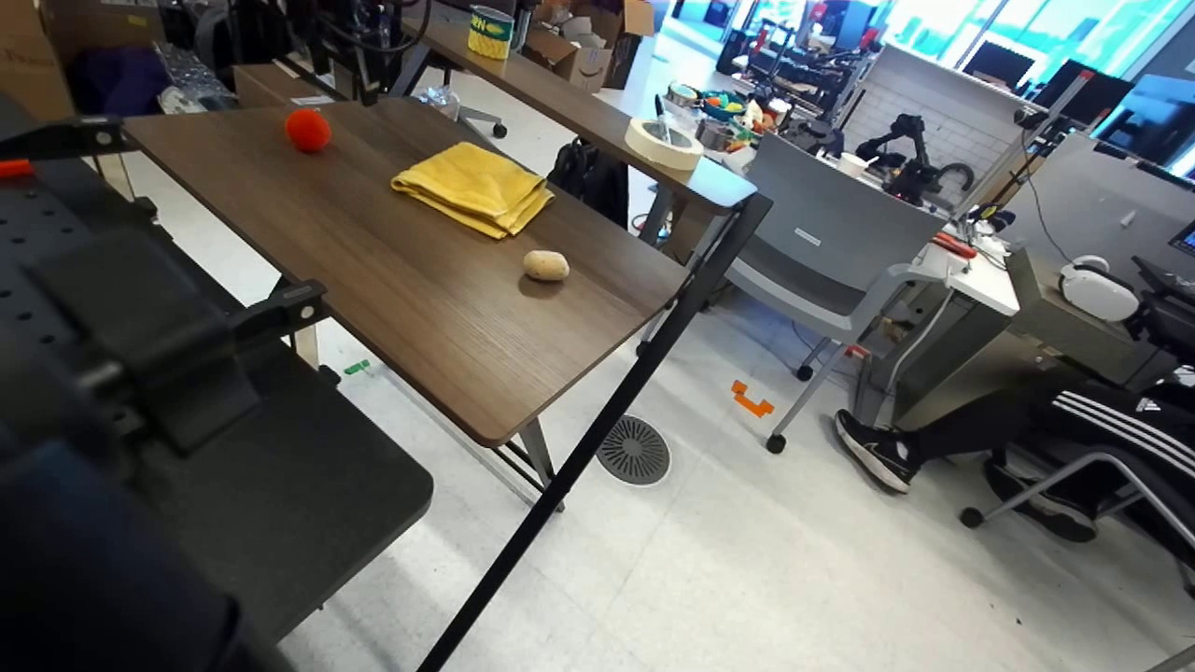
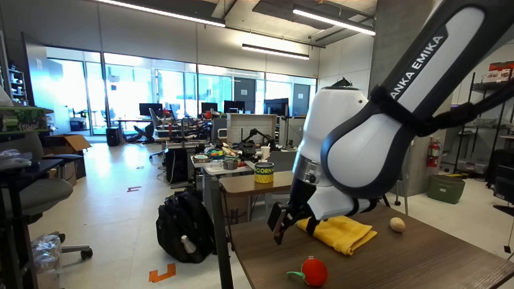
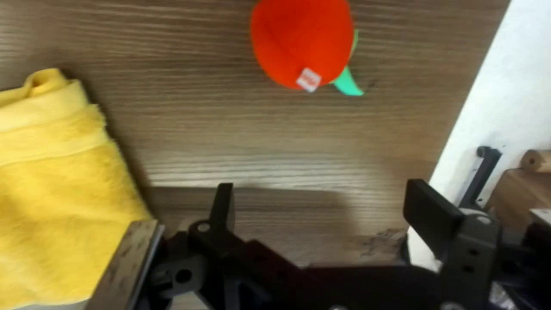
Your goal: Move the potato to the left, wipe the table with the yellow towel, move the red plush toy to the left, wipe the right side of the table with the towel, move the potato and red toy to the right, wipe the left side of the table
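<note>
The table (image 1: 401, 280) has a dark wood-grain top and also shows in an exterior view (image 2: 425, 261). The red plush toy (image 3: 303, 41) is a round red ball with green leaves and a white tag; it shows in both exterior views (image 1: 308, 130) (image 2: 314, 272). The folded yellow towel (image 3: 51, 193) lies flat mid-table, in both exterior views (image 1: 476, 185) (image 2: 341, 235). The tan potato (image 1: 546, 265) lies past the towel, also here (image 2: 397, 224); it is out of the wrist view. My gripper (image 3: 319, 184) is open and empty above the table, beside the towel; it shows in an exterior view (image 2: 295, 235).
A narrow raised board behind the table holds a corn can (image 1: 490, 37) and a tape roll (image 1: 664, 145). A black metal bar (image 1: 597, 429) slants past the table's corner. A black backpack (image 2: 186, 228) stands on the floor. The table's edge runs close by my right finger.
</note>
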Tool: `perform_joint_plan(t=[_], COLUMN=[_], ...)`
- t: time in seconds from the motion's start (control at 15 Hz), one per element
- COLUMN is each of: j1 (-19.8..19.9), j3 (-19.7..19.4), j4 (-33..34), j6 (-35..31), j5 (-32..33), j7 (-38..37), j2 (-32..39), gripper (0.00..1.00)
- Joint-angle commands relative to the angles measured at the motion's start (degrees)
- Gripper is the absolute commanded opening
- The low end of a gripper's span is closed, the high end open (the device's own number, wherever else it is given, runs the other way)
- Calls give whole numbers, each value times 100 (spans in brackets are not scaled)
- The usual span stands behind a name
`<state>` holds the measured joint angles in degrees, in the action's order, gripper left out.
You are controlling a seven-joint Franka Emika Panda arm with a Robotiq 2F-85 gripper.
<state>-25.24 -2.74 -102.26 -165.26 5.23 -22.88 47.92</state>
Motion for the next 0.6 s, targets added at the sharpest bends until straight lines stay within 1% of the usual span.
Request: perform_joint_plan(t=[0.0,0.07,0.2,0.53], j1=[480,565,648,618], j3=[753,890,974,783], j4=[508,562,684,823], j6=[484,637,925,1779], j5=[-271,-336,-433,-442], j7=[824,963,1095,977], j2=[361,398,466,447], gripper=[100,100,100,100])
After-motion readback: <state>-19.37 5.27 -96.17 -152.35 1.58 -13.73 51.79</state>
